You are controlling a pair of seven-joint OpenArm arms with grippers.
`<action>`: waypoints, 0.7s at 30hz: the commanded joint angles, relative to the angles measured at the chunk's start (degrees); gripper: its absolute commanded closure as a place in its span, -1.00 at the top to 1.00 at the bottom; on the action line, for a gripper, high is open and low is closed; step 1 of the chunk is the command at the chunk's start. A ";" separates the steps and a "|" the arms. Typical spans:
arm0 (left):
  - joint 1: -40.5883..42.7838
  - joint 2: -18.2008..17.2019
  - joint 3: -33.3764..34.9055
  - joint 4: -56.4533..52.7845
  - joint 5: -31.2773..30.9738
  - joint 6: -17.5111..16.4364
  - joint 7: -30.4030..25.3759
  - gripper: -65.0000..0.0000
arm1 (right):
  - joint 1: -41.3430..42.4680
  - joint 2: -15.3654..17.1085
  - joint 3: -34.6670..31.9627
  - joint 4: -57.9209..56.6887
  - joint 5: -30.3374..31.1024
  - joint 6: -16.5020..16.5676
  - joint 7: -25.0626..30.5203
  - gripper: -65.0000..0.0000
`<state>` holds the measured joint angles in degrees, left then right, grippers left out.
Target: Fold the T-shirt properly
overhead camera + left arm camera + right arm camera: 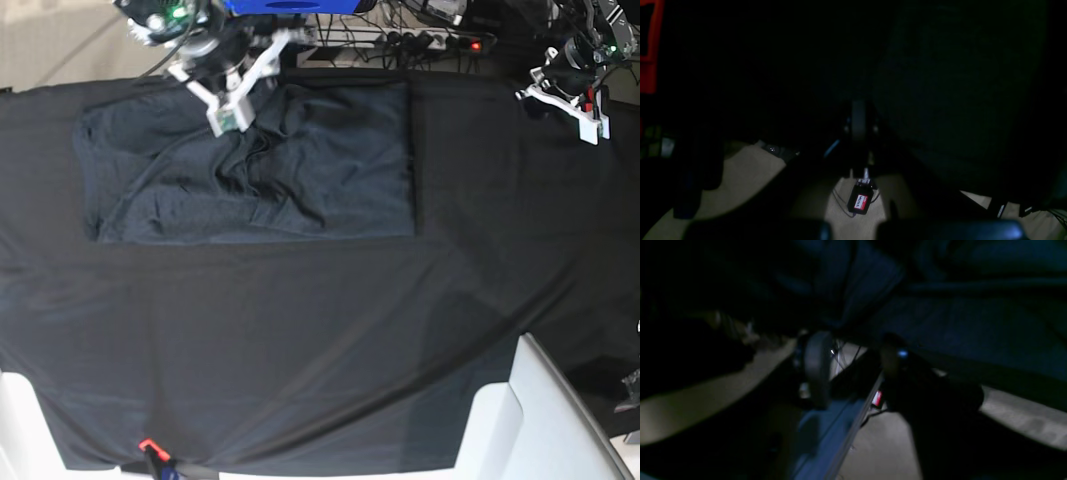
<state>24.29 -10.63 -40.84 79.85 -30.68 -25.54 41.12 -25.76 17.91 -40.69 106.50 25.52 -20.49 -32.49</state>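
Observation:
The T-shirt, charcoal grey and wrinkled, lies spread on the far left part of the table, with creases bunched near its middle. My right gripper hangs over the shirt's upper middle, at the bunched creases. In the right wrist view its fingers stand apart, the right gripper is open, and dark folds of the T-shirt lie just beyond the tips. My left gripper is at the far right back of the table, away from the shirt. In the dim left wrist view, the left gripper is shut with nothing in it.
A black cloth covers the whole table. A power strip and cables run behind the back edge. A white panel stands at the front right corner, and an orange clip sits on the front edge.

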 commanded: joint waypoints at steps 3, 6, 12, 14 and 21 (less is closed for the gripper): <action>0.19 -0.84 -0.35 0.63 -0.75 -0.26 -0.82 -1.00 | 1.45 -0.20 -0.76 -1.14 0.55 0.40 0.89 -0.96; 0.19 -0.84 -0.35 0.63 -0.75 -0.26 -0.82 -1.00 | 2.59 -0.29 -0.76 -2.54 0.55 0.40 0.89 -0.97; 0.19 -0.84 -0.35 0.63 -0.75 -0.26 -0.82 -1.00 | 5.23 -0.46 -1.20 -4.92 0.55 0.40 0.53 -0.96; 0.19 -0.84 -0.35 0.63 -0.75 -0.26 -0.82 -1.00 | 6.73 -0.64 -3.49 -5.79 0.55 0.40 0.53 -0.96; 0.19 -0.84 -0.35 0.63 -0.75 -0.26 -0.82 -1.00 | 8.48 -0.37 -5.69 -5.97 0.55 0.40 0.36 -0.96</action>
<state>24.29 -10.63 -40.84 79.75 -30.65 -25.54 41.12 -17.61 17.47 -46.26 99.61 25.96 -20.45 -32.99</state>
